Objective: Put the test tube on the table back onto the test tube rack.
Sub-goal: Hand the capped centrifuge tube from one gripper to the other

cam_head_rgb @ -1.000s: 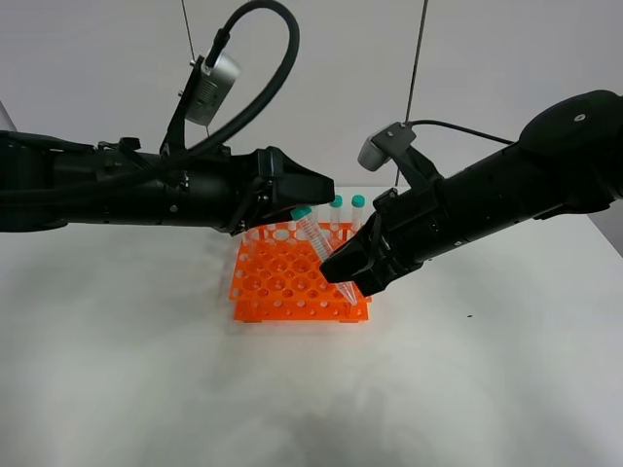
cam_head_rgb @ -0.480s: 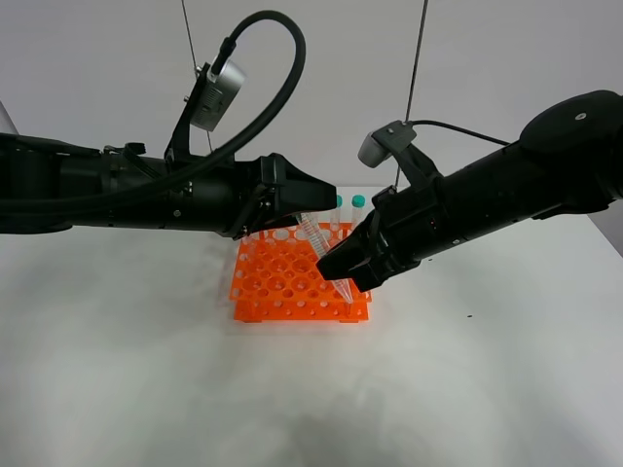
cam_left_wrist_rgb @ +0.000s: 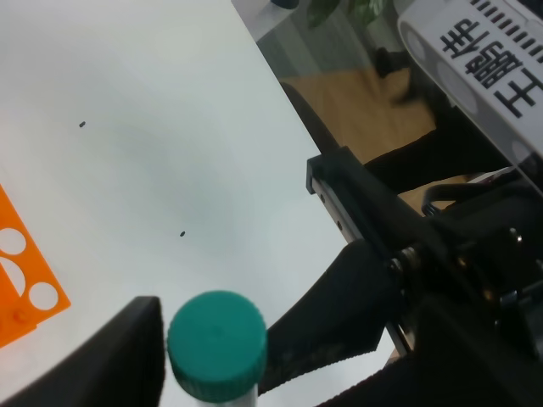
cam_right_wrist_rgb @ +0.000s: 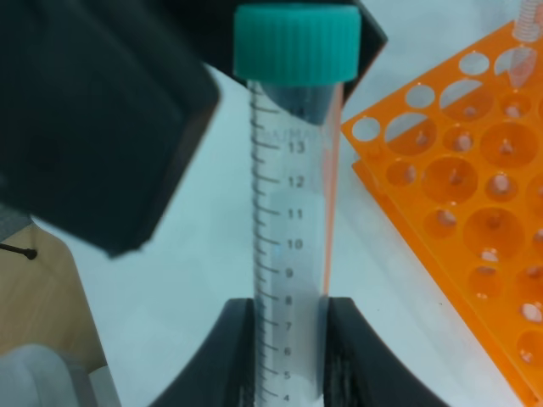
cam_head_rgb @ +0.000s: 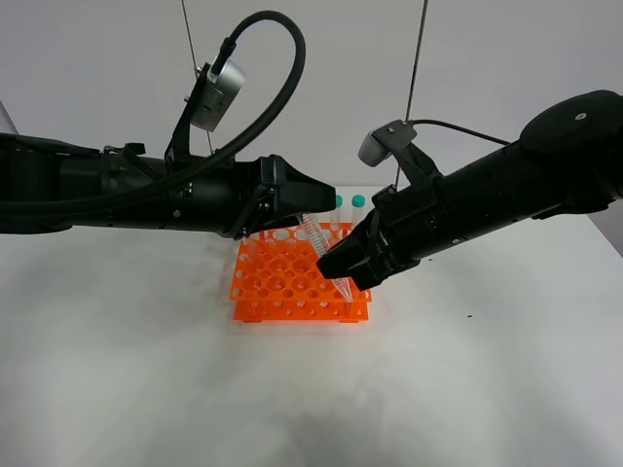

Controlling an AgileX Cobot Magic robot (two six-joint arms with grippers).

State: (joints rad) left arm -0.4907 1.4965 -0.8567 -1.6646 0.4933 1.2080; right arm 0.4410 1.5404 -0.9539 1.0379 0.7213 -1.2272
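Now, right fingers [cam_right_wrist_rgb: 348, 356] pinch the test tube [cam_head_rgb: 313, 233] low down, above the test tube rack [cam_head_rgb: 282, 282] by the table [cam_head_rgb: 146, 370]'s far edge; its cap [cam_left_wrist_rgb: 217, 343] tilts between the left fingers [cam_left_wrist_rgb: 110, 356]. Gripping? Can't tell.

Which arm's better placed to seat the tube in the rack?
Left, likely. The left fingers flank the teal-green cap of the clear plastic test tube, gap showing; the right fingers clamp low on its shaft, which must enter the orange plastic rack.
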